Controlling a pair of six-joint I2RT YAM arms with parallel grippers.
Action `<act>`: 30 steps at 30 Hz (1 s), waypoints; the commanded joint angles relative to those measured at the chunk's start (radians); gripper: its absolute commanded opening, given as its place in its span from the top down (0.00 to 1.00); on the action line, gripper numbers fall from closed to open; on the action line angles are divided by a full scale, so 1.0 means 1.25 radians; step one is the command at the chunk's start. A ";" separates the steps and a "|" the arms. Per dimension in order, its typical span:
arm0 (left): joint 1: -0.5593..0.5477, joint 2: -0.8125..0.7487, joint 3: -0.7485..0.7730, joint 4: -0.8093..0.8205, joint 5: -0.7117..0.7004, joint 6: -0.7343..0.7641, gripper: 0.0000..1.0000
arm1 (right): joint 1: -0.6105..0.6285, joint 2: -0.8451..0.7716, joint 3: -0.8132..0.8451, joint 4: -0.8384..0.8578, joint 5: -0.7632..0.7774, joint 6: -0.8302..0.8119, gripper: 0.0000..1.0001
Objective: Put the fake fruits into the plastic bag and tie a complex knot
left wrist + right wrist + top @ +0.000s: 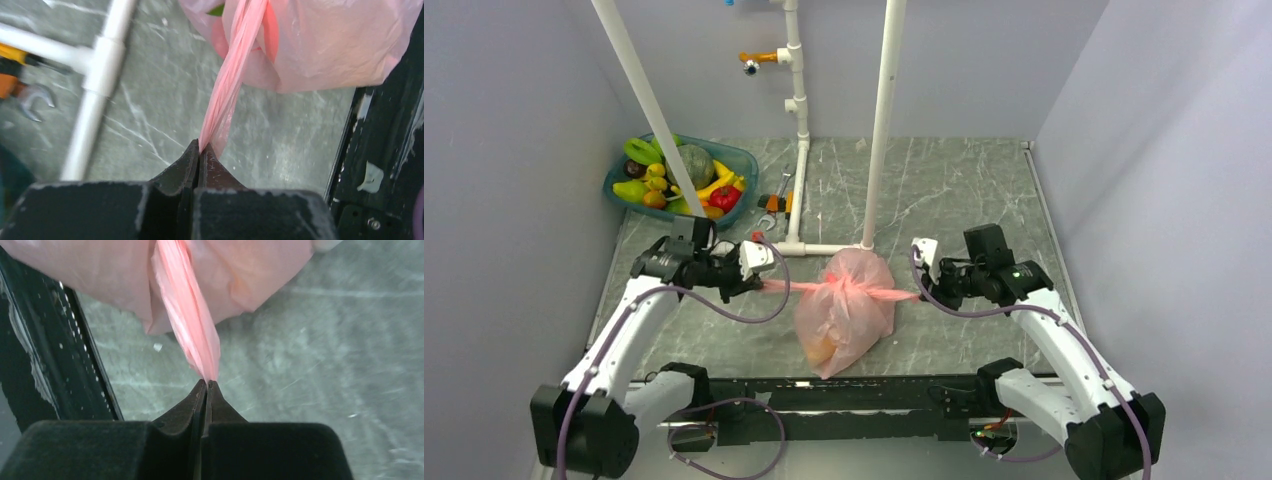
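My left pincer and right pincer are each clamped on a tail of the bag, which sits on the worktop midway between them, the tails running in one taut line sideways through the knot, so tightening means pulling straight apart.

The 2 arms reach inward, facing each other; left gripper and right gripper each clamp a plastic bag tail at the fingertips.
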State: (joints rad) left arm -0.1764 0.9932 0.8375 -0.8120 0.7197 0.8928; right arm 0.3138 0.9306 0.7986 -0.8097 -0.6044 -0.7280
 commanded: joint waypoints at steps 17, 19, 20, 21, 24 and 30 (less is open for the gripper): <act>-0.078 0.090 0.061 -0.011 0.025 -0.042 1.00 | 0.129 0.097 0.123 -0.052 -0.004 0.086 0.22; -0.091 0.090 0.059 0.000 0.027 -0.058 1.00 | 0.168 0.107 0.099 -0.002 0.029 0.083 0.21; -0.097 0.090 0.058 0.006 0.029 -0.064 1.00 | 0.178 0.117 0.089 0.019 0.045 0.082 0.20; -0.102 0.092 0.059 0.010 0.028 -0.068 1.00 | 0.185 0.128 0.082 0.038 0.056 0.082 0.18; -0.108 0.097 0.057 0.027 0.023 -0.081 1.00 | 0.193 0.164 0.067 0.071 0.078 0.062 0.16; -0.109 0.113 0.050 0.044 0.013 -0.098 1.00 | 0.207 0.196 0.013 0.105 0.101 0.004 0.26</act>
State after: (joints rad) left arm -0.3092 1.1339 0.8955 -0.7940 0.7109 0.7990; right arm 0.5575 1.1675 0.8433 -0.7429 -0.5095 -0.6678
